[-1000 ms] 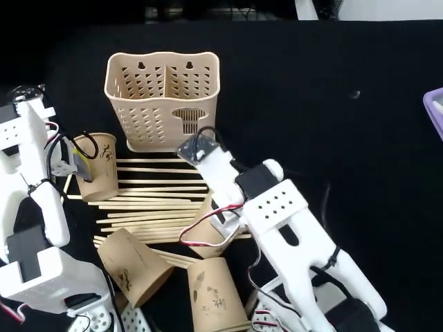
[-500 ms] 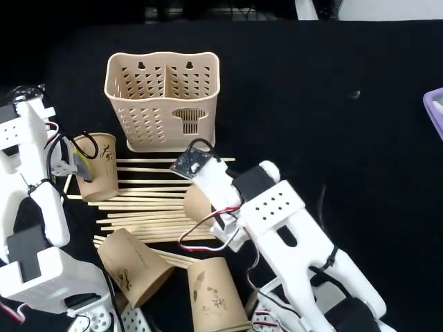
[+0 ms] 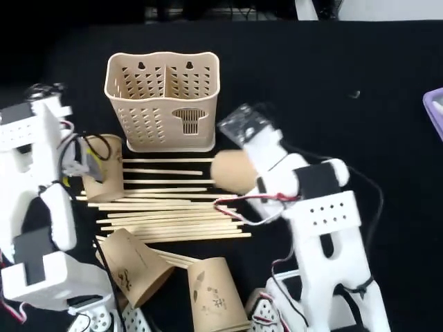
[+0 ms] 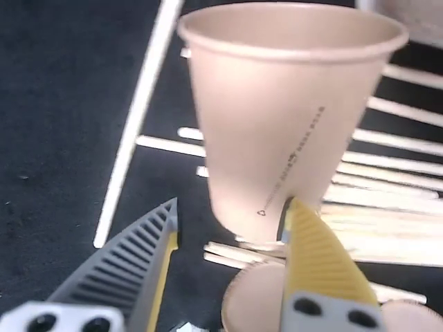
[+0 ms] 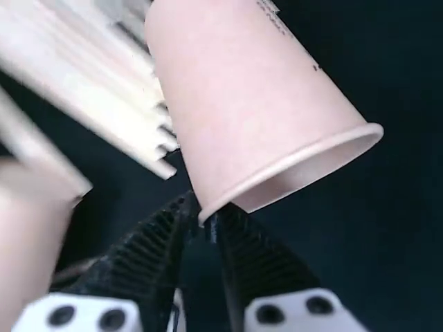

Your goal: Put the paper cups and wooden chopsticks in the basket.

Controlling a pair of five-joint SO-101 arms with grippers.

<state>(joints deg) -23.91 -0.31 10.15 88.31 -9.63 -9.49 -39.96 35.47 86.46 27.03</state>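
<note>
The surface (image 3: 360,62) is draped in plain black cloth, on which a small pale speck (image 3: 354,94) is seen toward the far right. At the right edge a lilac object (image 3: 434,111) is cut off. Beyond the far right corner a white panel (image 3: 387,8) is lit brightly.

The right gripper (image 5: 201,211), a second ago low over the chopsticks (image 3: 166,207), has risen and swung out to the right, carrying a cup (image 3: 232,171) pinched by its rim. That cup, then down among the sticks, now hangs on its side above their right ends, near the front corner of the basket (image 3: 163,104). The left arm (image 3: 34,145) has edged toward the basket, and the upright cup (image 3: 104,173) at its tip has shifted slightly with it.
</note>
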